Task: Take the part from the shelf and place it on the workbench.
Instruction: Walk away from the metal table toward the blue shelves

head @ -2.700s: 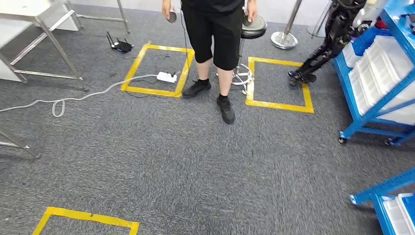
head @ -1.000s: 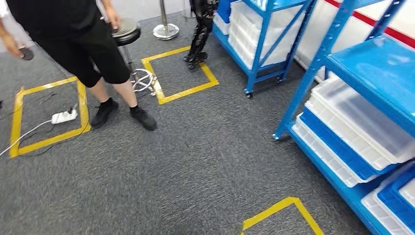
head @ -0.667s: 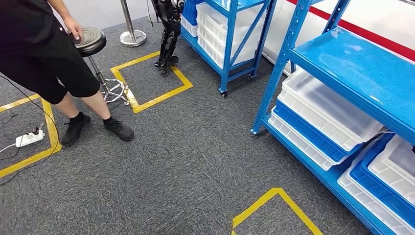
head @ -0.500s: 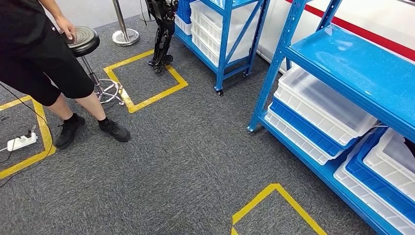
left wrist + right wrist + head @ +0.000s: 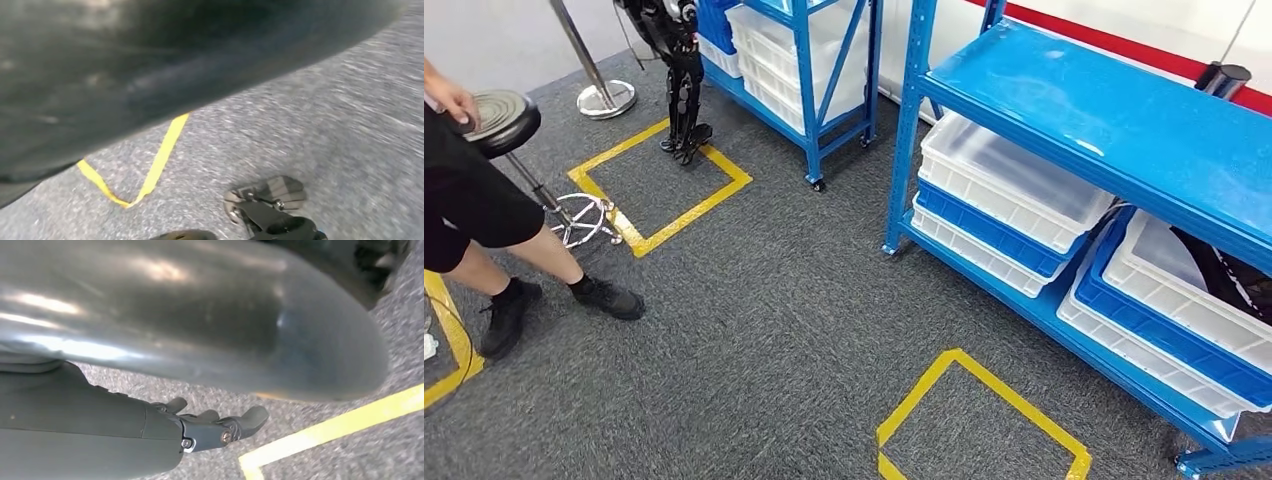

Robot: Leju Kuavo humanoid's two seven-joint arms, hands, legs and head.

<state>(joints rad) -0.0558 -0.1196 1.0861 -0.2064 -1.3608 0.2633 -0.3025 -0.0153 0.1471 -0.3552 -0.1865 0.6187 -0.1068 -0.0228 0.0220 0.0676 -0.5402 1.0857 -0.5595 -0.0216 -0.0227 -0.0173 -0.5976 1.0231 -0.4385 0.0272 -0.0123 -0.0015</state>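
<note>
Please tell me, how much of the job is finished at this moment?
Early stage. Done: the head view faces the blue shelf with its white bins. In hand: nothing; the right hand hangs empty above the carpet, fingers apart. Left: reach into a bin, perhaps the one with a dark thing inside, grip the part, and carry it to the workbench.

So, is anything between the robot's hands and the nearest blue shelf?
Nothing visible does. The carpet before the blue shelf bears only a flat yellow tape square. The right hand hangs low near the floor, empty.
</note>
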